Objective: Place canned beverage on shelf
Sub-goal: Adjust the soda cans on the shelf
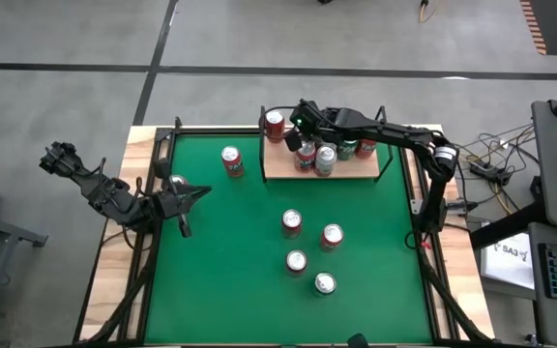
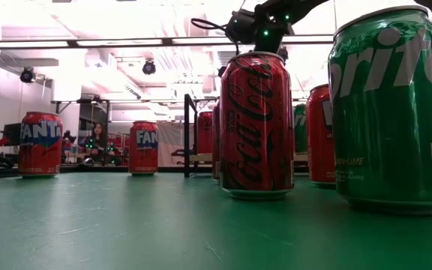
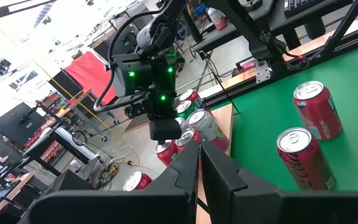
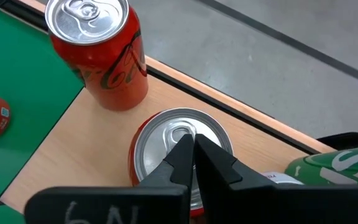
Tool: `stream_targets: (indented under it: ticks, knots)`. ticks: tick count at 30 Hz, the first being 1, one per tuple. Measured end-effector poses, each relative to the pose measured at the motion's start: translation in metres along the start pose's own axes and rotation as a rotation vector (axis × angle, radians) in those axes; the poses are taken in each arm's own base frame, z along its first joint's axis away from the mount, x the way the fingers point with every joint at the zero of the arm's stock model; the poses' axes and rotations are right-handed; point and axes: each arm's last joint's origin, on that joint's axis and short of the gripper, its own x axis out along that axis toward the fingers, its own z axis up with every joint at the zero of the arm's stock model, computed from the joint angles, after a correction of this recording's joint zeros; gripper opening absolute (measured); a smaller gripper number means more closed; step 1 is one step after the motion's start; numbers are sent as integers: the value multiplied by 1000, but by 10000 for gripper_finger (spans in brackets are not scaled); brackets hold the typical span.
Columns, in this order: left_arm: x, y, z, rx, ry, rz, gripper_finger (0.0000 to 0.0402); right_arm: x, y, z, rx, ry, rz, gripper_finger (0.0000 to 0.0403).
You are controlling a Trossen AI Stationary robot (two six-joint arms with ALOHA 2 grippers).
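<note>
Green felt covered the surface point(image 1: 220, 242), the shelf point(image 1: 283, 172) at its far edge. Over the shelf, the right claw point(image 4: 194, 144) hung pinched shut and empty directly above an upright can point(image 4: 166, 134); the left claw point(image 1: 196, 193), shut, waited well apart.

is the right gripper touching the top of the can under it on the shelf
Cannot tell. In the right wrist view the shut right gripper sits over the lid of the can on the shelf, but looking down hides any gap.
</note>
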Motion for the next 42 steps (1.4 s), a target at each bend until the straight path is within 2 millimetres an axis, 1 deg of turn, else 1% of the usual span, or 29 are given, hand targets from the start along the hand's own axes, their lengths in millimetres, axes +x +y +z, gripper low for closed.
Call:
stream_targets:
  ticks: [12,15,18,20,25,27,31,34,37,40,42]
  knots:
    - [0,0,0,0,0,0,1,0,0,0,-1,-1,3,9]
    - [0,0,0,0,0,0,1,-4,0,1,0,-14,2,9]
    - [0,0,0,0,0,0,1,-11,-2,0,-17,-34,-33,9]
    - [0,0,0,0,0,0,1,-19,-2,2,-21,-59,-27,9]
    - [0,-1,0,2,1,-1,1,-47,-4,5,-21,-117,8,9]
    - [1,-2,0,5,3,-2,1,-60,0,3,-34,-133,31,9]
    - [2,-4,1,10,6,-4,1,-91,6,-5,-60,-164,91,9]
    - [4,-6,2,7,5,-3,1,-114,11,-15,-92,-170,127,9]
    - [6,-8,2,-8,11,-5,1,-135,14,-30,-113,-135,151,9]
    - [7,-11,2,-49,18,-8,1,-151,13,-46,-142,-73,145,9]
    - [9,-14,2,-88,26,-10,1,-155,9,-55,-152,-8,127,9]
